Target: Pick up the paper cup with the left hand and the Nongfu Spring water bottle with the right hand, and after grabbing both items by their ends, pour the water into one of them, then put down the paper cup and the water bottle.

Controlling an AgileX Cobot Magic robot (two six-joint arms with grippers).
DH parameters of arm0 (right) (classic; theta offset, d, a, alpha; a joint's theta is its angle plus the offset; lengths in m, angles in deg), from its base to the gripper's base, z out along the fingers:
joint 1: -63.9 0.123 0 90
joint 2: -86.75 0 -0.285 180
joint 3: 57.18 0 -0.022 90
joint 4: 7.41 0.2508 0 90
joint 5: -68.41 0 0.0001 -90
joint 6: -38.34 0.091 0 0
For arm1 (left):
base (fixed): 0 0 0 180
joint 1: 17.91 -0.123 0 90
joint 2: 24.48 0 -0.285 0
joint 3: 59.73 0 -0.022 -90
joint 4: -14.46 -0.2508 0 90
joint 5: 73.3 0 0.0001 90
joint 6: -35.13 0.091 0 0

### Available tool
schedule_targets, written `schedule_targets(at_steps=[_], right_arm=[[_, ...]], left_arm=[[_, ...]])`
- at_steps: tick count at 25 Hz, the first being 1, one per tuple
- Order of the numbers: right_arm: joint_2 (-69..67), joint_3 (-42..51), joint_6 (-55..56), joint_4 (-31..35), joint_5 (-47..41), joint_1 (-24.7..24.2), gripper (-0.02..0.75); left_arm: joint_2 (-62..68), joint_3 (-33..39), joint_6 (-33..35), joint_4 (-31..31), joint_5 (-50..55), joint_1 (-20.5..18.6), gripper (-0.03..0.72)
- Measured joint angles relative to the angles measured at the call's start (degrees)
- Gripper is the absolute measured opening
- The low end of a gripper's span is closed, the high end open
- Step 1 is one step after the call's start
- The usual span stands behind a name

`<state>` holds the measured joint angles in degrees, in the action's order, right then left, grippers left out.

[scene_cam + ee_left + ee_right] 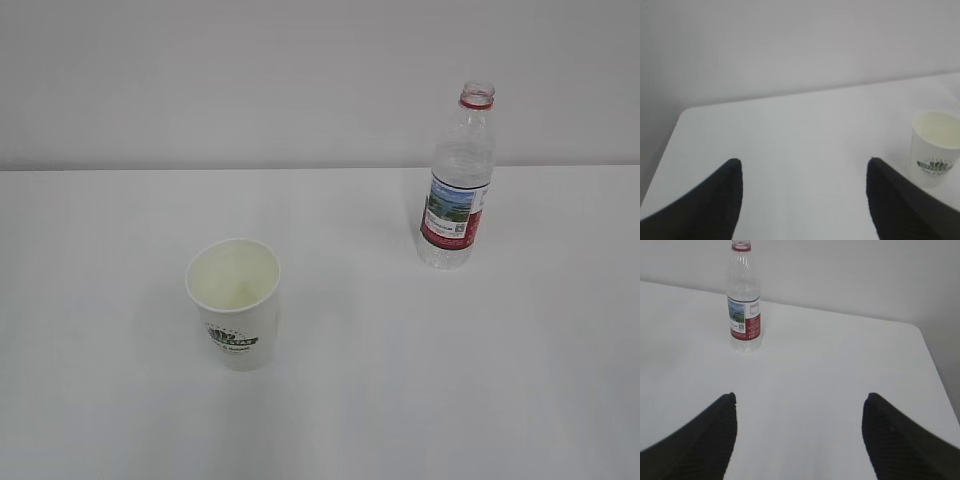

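Observation:
The white paper cup [233, 303] with a dark green logo stands upright on the table, front left of centre; its cream inside looks dry. It also shows at the right edge of the left wrist view, paper cup [935, 148]. The Nongfu Spring water bottle [459, 182] stands upright and capless at the back right, and far left in the right wrist view, bottle [744, 298]. My left gripper [804, 167] is open, well left of the cup, with only table between its fingers. My right gripper [799, 401] is open too, short of the bottle and to its right. Neither arm shows in the exterior view.
The white table [400, 380] meets a pale wall at the back. Its left edge and corner [682, 114] show in the left wrist view, its right edge and corner [917, 327] in the right wrist view.

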<state>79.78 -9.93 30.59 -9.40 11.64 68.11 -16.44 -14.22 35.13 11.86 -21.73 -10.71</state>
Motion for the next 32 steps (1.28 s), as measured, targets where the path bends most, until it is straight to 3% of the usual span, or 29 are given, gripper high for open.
schedule_targets(at_steps=[18,32], right_arm=[[0.0,0.0,0.0,-4.5,21.8,0.0,0.589],[-1.7,2.3,0.0,-5.0,32.4,0.0,0.588]], left_arm=[[1.0,0.0,0.0,-4.5,-27.8,0.0,0.561],[17.5,0.0,0.0,-5.0,-44.0,0.0,0.561]])
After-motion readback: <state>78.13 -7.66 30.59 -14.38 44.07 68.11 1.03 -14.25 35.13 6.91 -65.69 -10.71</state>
